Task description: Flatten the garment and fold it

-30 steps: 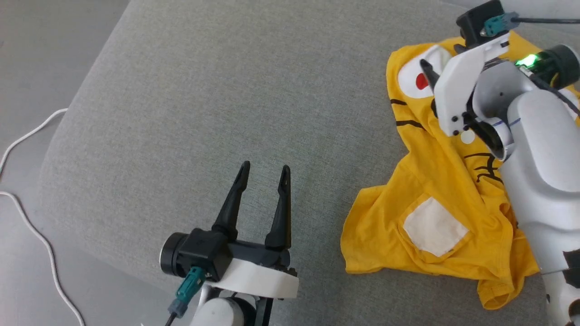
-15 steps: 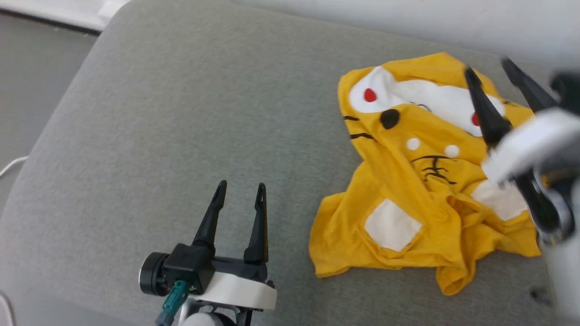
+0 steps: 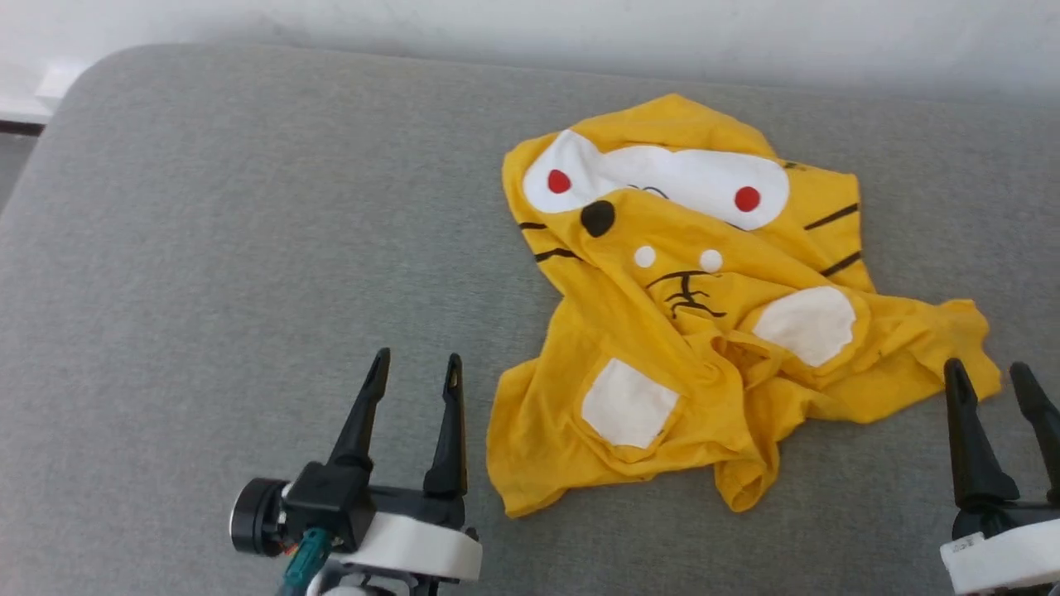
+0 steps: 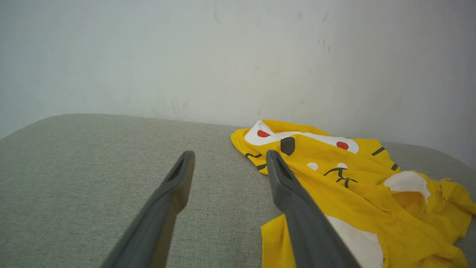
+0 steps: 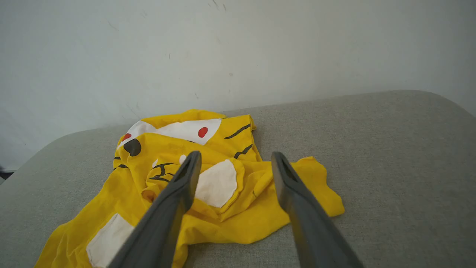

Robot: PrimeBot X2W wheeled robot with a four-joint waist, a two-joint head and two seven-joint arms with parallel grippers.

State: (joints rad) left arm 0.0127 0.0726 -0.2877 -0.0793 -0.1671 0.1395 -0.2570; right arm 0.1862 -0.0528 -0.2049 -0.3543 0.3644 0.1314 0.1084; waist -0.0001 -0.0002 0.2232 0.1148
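Lying crumpled on the grey cushion (image 3: 207, 248), the garment (image 3: 629, 331) is flanked by left claw (image 3: 417, 356) and right claw (image 3: 985, 364), both spread open.

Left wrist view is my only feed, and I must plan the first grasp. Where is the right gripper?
Observer: The right gripper is open, low at the right of the head view, its tips flanking the garment's right corner.
Operator: Is it over the cloth?
Observer: In the right wrist view a white patch shows through the gap of its jaws; contact I cannot judge.
Operator: And the near edge?
Observer: Head view shows it bunched, a small fold poking toward the robot; the left gripper stands apart from it over the grey cushion.
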